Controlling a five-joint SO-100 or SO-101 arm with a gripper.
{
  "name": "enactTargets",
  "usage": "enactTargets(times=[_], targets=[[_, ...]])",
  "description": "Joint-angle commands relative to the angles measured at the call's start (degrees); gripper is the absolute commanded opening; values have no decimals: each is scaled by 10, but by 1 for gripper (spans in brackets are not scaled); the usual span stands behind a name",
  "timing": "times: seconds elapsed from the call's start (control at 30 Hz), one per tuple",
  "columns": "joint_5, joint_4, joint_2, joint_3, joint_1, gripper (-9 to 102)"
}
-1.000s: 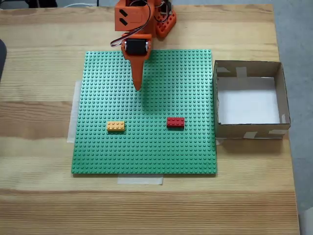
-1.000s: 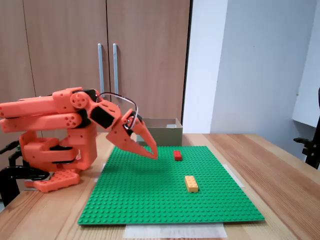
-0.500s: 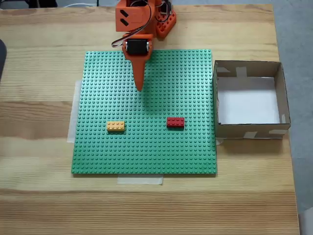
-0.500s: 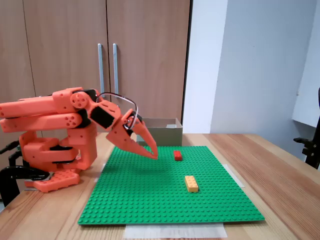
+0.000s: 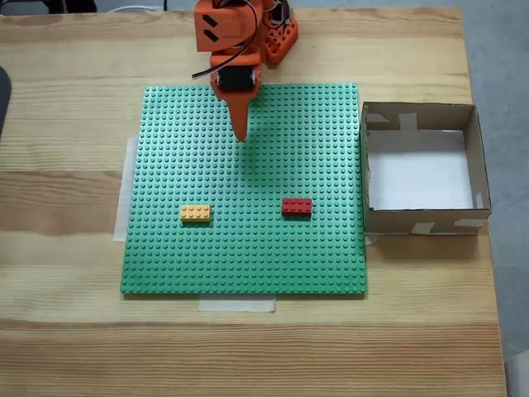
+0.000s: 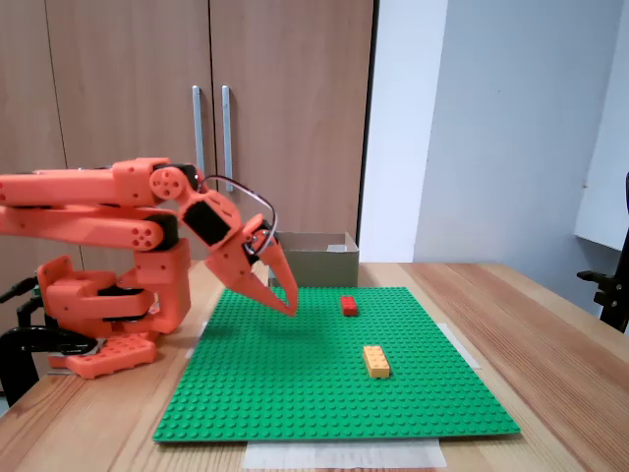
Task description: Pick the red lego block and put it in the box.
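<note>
The red lego block (image 5: pixel 297 206) (image 6: pixel 349 306) lies flat on the green baseplate (image 5: pixel 182 256) (image 6: pixel 295 393), right of centre in the top-down fixed view. The box (image 5: pixel 478 165) (image 6: pixel 319 264), brown cardboard with a white floor, stands just off the plate's right edge in that view. My orange gripper (image 5: pixel 240 136) (image 6: pixel 288 308) hangs over the plate's far part, pointing down, with its fingers together and nothing between them. It is well short of the red block.
A yellow-orange brick (image 5: pixel 196 213) (image 6: pixel 375 360) sits on the plate, left of the red one in the top-down fixed view. The arm's orange base (image 6: pixel 108 295) stands at the table's far edge. Wooden cupboard doors (image 6: pixel 197 118) rise behind the table.
The arm has lifted and pulled back slightly toward its base; the gripper tip now sits higher and nearer the far edge of the plate. The bricks and the box have not moved.
</note>
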Motion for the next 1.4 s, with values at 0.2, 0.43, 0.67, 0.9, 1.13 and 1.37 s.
enactTargets(times=[0.2, 0.43, 0.67, 0.9, 1.13, 1.37], targets=[[25, 51, -139, -155, -15, -1], [54, 115, -359, -364, -48, 1], [73, 132, -511, -495, -83, 8], [94, 160, -605, -552, -114, 14], [68, 184, -677, -592, -115, 23], [72, 167, -749, -635, -119, 25]])
